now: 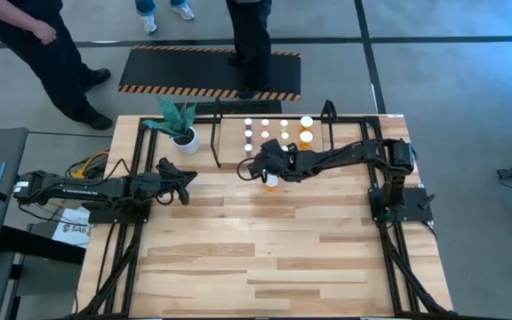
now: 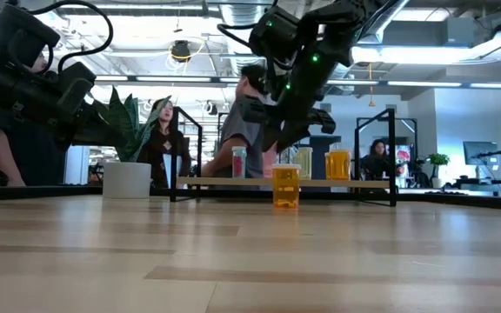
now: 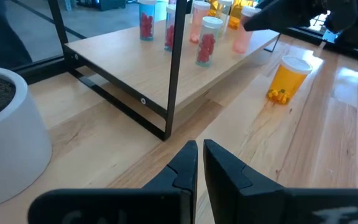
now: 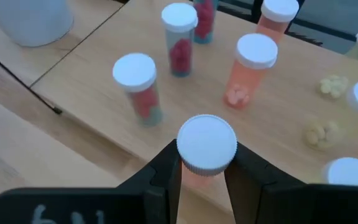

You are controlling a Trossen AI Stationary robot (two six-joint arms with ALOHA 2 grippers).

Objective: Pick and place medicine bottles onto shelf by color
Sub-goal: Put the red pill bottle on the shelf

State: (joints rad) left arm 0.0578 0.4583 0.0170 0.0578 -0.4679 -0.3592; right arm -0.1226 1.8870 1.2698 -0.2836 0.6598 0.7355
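While most medicine bottles [image 1: 266, 129] already stand on the shelf [image 1: 229, 133] at the table's far side, the right gripper [image 4: 205, 180] grips a pinkish bottle [image 4: 206, 146] near it, an orange bottle [image 1: 272, 183] waits below, and the left gripper [image 3: 199, 163] idles nearly closed at left.

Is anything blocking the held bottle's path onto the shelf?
Nothing visible blocks it. The right gripper holds a white-capped bottle at the shelf front edge; bottles already there stand farther in, with bare board between.

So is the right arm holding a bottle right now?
Yes, the right gripper fingers clamp a white-capped pinkish bottle above the shelf.
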